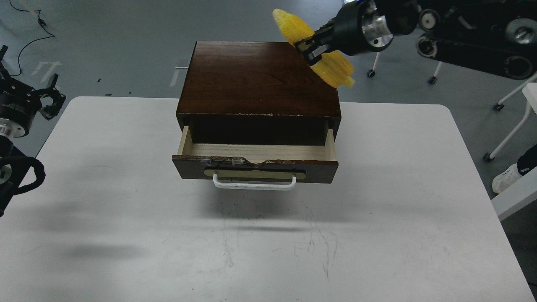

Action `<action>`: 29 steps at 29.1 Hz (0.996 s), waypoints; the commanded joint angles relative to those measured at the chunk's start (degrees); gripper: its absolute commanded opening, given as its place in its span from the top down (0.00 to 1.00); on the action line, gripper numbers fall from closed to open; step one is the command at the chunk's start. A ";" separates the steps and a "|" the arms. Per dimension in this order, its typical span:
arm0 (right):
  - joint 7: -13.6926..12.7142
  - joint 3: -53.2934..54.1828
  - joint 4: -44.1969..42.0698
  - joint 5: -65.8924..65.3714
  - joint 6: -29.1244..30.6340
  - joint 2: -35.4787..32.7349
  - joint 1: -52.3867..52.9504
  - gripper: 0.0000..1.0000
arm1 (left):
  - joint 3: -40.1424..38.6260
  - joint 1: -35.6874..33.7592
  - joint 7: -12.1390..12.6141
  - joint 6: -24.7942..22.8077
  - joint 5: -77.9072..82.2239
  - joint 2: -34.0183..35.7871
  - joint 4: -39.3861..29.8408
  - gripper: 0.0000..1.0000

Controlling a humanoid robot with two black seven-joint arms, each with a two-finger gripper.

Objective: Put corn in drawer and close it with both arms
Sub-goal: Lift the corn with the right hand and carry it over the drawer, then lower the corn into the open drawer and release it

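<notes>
Corn (331, 65) hangs in the air at about one o'clock from the cabinet's middle, pinched across its midsection by my right gripper (309, 47), whose two fingers are pressed against the cob from either side. The cob lies tilted, its tapered tip pointing up toward eleven o'clock and its thick end dropping toward five o'clock, over the back right corner of the dark wooden cabinet (256, 79). Below it, at six o'clock from the cabinet top, the drawer (256, 167) stands pulled out, showing a pale wood floor with nothing lying in it; its dark front carries a chipped top edge, a brass-coloured plate and a white bar handle (254, 183). The cabinet sits on a white table (377, 235). My left gripper (48, 97) hovers far off at nine o'clock, past the table's left edge, its claws spread apart and holding nothing.
</notes>
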 commanded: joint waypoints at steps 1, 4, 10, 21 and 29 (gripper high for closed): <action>0.17 -0.77 -0.42 -4.80 -0.09 5.33 -0.99 1.00 | -0.04 0.05 -0.11 0.01 0.01 0.09 0.00 0.01; 0.61 -0.77 -2.18 -4.98 -0.35 6.74 -3.36 1.00 | -0.04 0.05 -0.11 0.01 0.01 0.44 0.00 0.01; 0.70 -0.77 -1.83 -4.98 -0.44 6.74 -4.50 1.00 | -0.22 -0.04 -0.20 0.01 -0.08 1.49 0.00 0.01; 3.34 -0.86 -0.15 -5.24 -6.15 6.74 -7.93 1.00 | -0.39 -0.04 -0.55 0.01 -0.08 2.64 0.00 0.01; 3.25 -0.94 -0.16 -4.80 -6.77 6.74 -9.17 0.60 | -0.39 -0.13 -0.64 0.01 -0.08 3.08 0.00 0.01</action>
